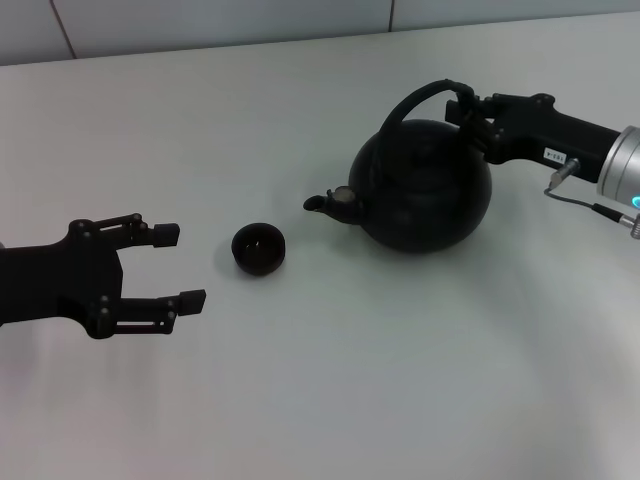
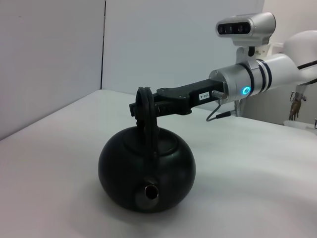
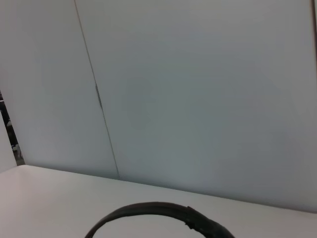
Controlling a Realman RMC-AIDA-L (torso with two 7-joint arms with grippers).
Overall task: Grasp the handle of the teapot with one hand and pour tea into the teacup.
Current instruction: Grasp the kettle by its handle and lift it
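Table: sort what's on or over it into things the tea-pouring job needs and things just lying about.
Needed: teapot, its handle, teacup, right gripper at the handle's top.
Lying about: no stray objects; only the left gripper, open and idle beside the cup.

We see a plain white table spreading across the head view from nine o'clock to three o'clock, matte and evenly lit. Behind it, toward twelve o'clock, stands a pale panelled wall, where we can make out thin dark seams running down between the panels. In the left wrist view we notice some indistinct clutter at three o'clock, too small to identify.
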